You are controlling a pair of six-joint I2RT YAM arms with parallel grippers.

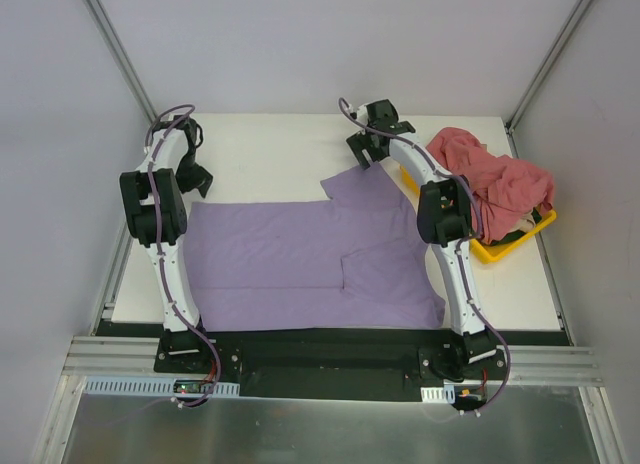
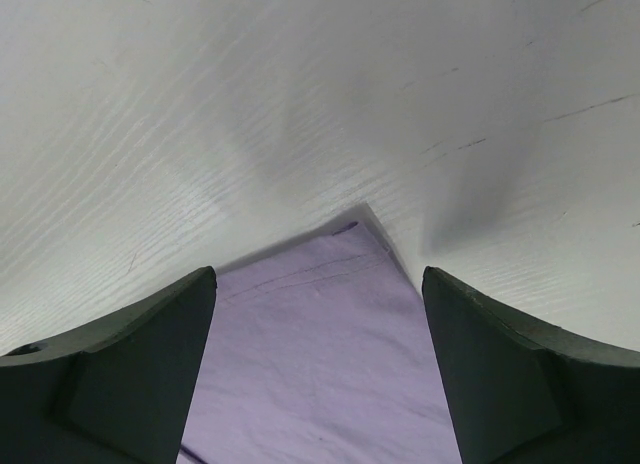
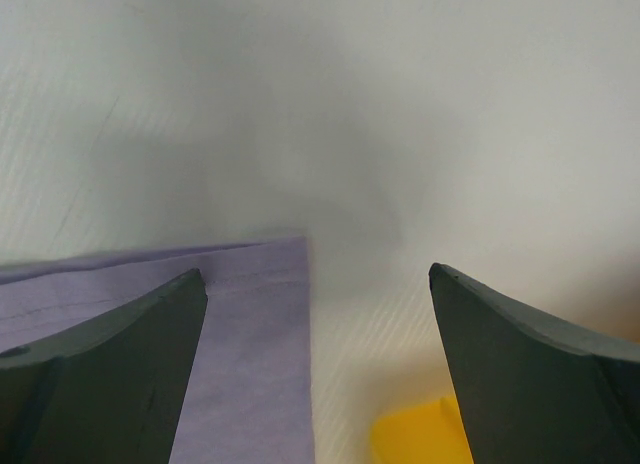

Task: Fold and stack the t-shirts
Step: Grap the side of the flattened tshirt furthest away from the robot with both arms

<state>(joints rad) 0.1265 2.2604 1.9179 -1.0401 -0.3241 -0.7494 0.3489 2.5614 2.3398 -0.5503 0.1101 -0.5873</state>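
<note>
A lavender t-shirt [image 1: 300, 254] lies spread flat on the white table [image 1: 260, 149], one sleeve reaching toward the far right. My left gripper [image 1: 198, 179] hovers over the shirt's far left corner. In the left wrist view its jaws [image 2: 318, 276] stand open, with that hemmed corner [image 2: 320, 344] lying flat between them. My right gripper [image 1: 362, 156] hangs open [image 3: 315, 274] at the sleeve's far corner [image 3: 250, 324], the cloth edge just inside its left finger [image 3: 110, 374]. Crumpled pink-red t-shirts [image 1: 495, 179] are heaped at the far right.
A yellow tray [image 1: 500, 249] under the pink-red heap stands at the table's right side; its corner [image 3: 420, 434] shows low in the right wrist view. White walls and metal frame posts enclose the table. The arm bases sit on the black rail at the near edge.
</note>
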